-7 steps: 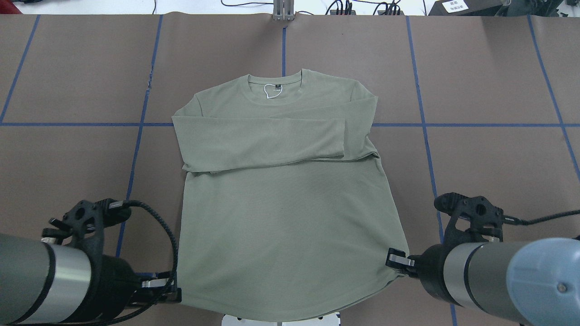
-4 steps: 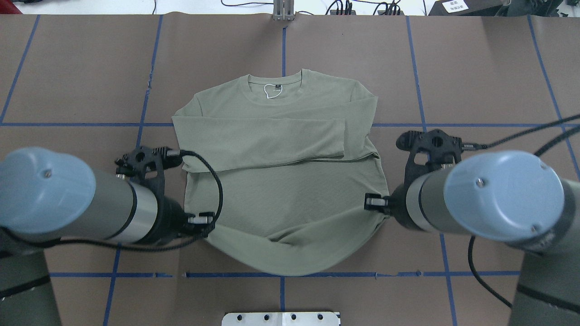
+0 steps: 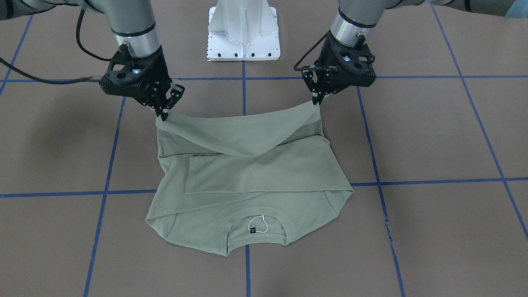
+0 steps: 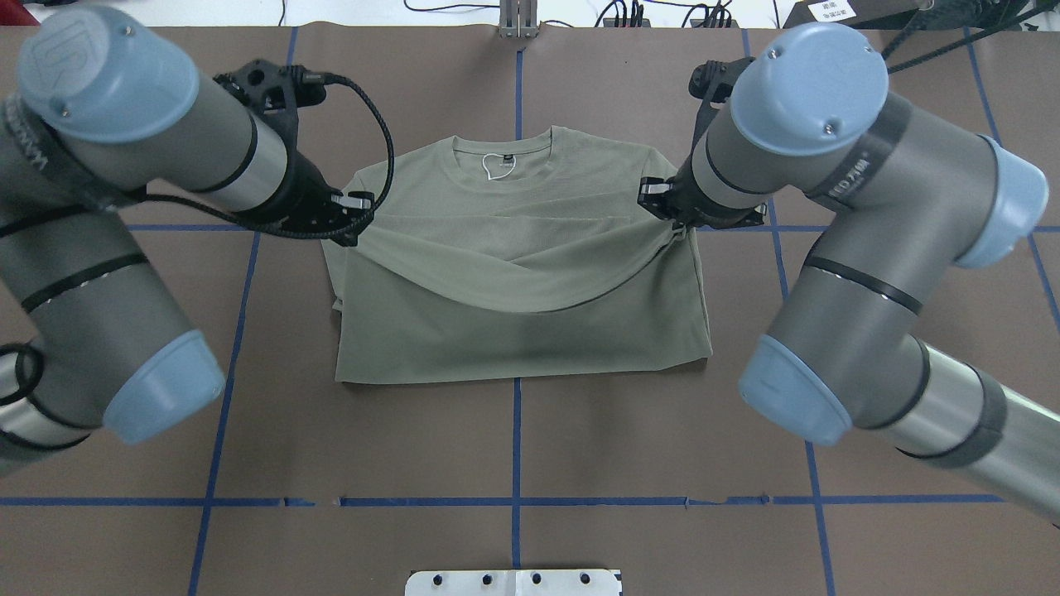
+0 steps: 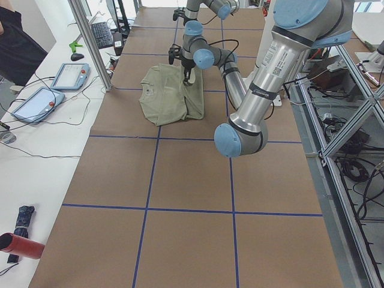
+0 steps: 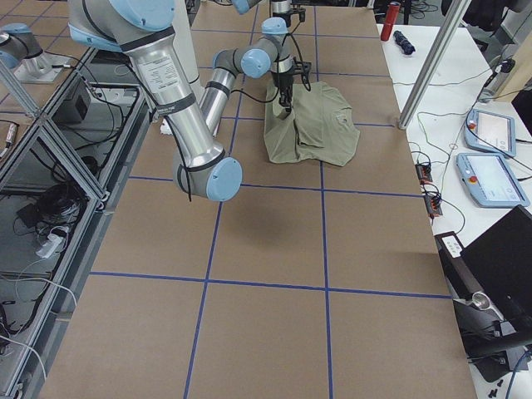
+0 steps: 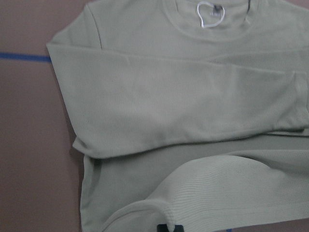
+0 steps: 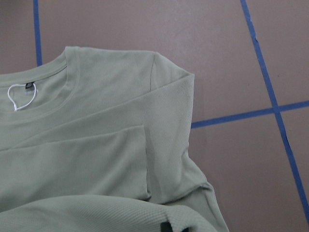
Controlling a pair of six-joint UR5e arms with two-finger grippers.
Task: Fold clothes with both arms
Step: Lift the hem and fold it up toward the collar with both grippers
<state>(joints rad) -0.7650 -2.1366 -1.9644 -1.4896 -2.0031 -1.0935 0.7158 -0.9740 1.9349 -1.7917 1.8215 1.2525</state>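
Gripping the sage-green shirt (image 4: 522,339) at its two hem corners, we have both sets of jaws clamped on cloth. Our left gripper (image 3: 318,100) pinches the corner to our left of the white pedestal base (image 3: 243,31). Our right gripper (image 3: 163,114) pinches the matching corner on the other side of the base. Between them the hem (image 3: 243,142) is raised off the table (image 4: 580,430) and sags in a shallow curve, its lowest part roughly in line with the base. The shirt lies on the brown table straight out from the base, doubled over so that a fold edge (image 4: 522,370) is its side nearest the base. The ribbed collar (image 4: 501,149), with a white loop (image 4: 497,165) at the label, is the part farthest from the base. A sleeve (image 3: 264,171) lies flat across the chest, between the raised hem and the collar. Blue tape lines (image 4: 515,439) cross the table, one running from the base toward the collar.
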